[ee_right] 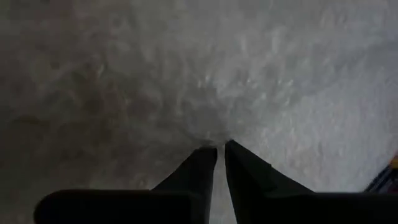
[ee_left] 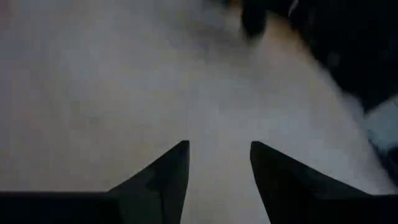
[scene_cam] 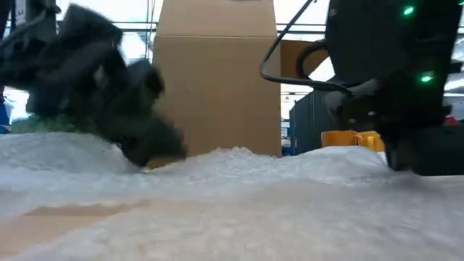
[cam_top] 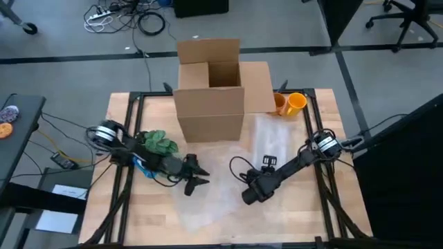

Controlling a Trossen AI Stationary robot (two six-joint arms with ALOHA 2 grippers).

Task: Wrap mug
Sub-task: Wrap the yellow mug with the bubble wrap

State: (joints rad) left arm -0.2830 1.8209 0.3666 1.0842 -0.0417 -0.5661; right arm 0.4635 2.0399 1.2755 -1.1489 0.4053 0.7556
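Right gripper (ee_right: 219, 149) pinches the bubble wrap (ee_right: 261, 81) between nearly closed fingers; left gripper (ee_left: 219, 152) hovers spread.

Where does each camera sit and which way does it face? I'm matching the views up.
High: overhead, facing down; both arms, box, mug, bubble wrap.
Low: table height, facing across the wrap to the box; both arms.
Left wrist: on the left arm, facing wrap; left gripper open.
Right wrist: on the right arm, facing wrap; right gripper pinching it.
High and low views share box, mug.
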